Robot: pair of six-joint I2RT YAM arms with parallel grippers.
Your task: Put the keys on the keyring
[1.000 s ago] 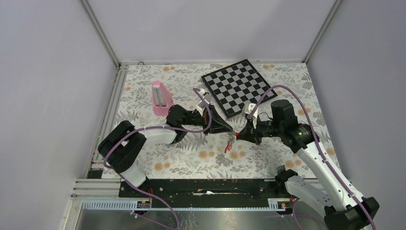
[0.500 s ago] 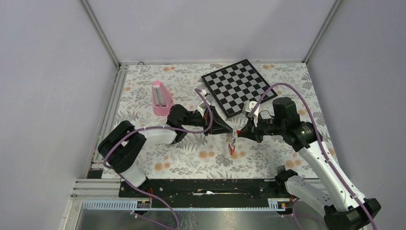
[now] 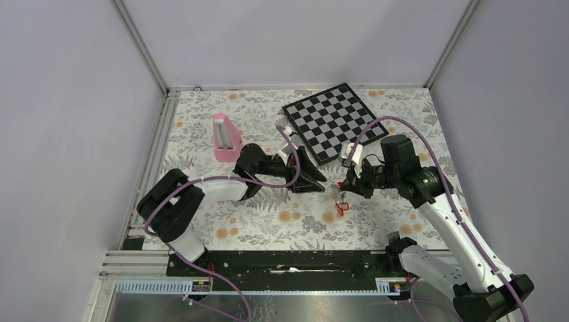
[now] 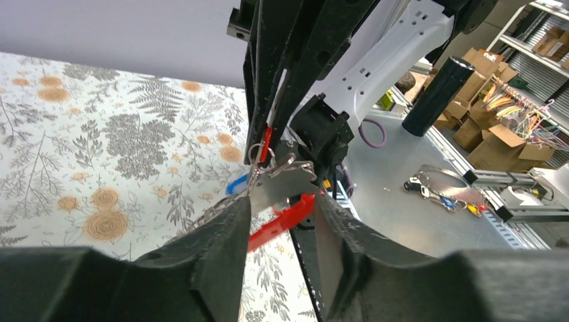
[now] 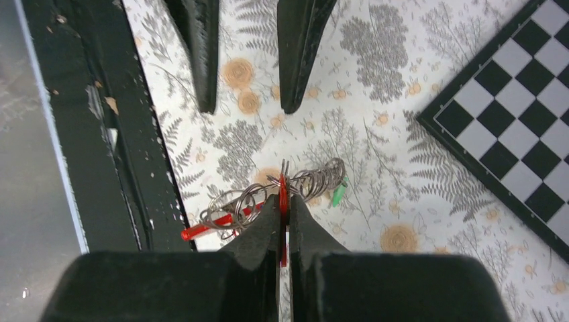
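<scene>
Right fingers point(image 5: 258, 235) clamp the stiff, thin keyring point(image 5: 282, 191) by its edge; left fingers point(image 5: 201, 54), part-open, hold nothing; light, loose keys point(image 5: 221, 218) probably swing, needing a flat pinch.

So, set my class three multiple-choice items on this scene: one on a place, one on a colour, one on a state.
1. Where does the chessboard lie? A near left; B centre front; C far right.
2. The oblong block is: A blue; B pink; C green.
3. The left pincer is: A open; B shut on a key; C out of view.
Answers: C, the top view shows it far right; B, it is plainly pink; A, its fingers stand apart, holding nothing.
</scene>
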